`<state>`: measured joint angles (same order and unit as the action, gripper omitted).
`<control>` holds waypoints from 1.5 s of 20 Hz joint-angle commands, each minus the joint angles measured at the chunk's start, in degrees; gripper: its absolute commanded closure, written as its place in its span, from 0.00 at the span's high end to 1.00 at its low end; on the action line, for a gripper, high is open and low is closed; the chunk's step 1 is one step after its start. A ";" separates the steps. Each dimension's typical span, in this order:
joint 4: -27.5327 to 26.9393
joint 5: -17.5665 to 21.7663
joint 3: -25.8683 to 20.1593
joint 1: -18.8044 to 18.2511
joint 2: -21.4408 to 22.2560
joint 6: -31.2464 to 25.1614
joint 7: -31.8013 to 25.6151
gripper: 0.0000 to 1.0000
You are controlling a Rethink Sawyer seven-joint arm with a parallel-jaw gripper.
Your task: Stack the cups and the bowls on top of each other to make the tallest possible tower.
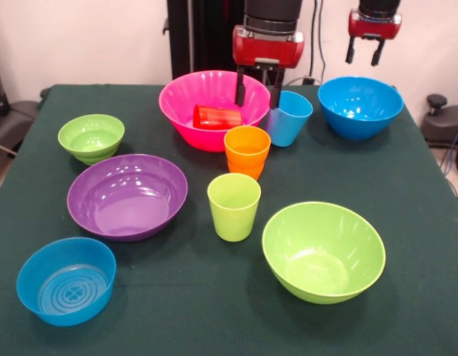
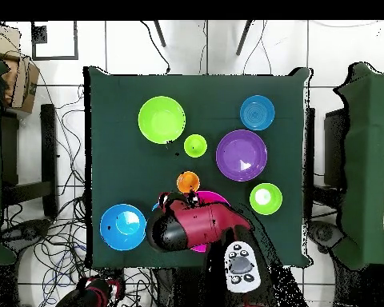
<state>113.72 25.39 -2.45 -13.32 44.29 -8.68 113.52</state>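
the gripper [image 1: 259,91] is being held open, empty, over the pink bowl [image 1: 186,100], where the red cup [image 1: 217,116] is lying; the remaining cups and bowls are standing separately, unstacked.

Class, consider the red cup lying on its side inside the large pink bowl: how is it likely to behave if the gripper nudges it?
The red cup lies on its side, so it will probably roll, curving because it tapers. Its glossy plastic looks slippery and light. The pink bowl has sloped walls that would likely send it back toward the middle.
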 commanded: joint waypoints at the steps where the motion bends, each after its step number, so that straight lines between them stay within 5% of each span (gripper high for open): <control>1: -4.65 -2.13 -5.50 1.03 -0.44 -6.18 2.10 1.00; 6: -5.26 -2.44 -3.32 3.13 -0.78 -5.75 4.09 1.00; 16: -8.08 -6.48 0.74 6.66 -2.78 -13.39 5.93 1.00; 30: -8.21 -5.47 2.22 7.73 -5.05 -4.98 6.67 1.00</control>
<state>108.10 20.75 0.82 -6.10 43.32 -14.57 113.52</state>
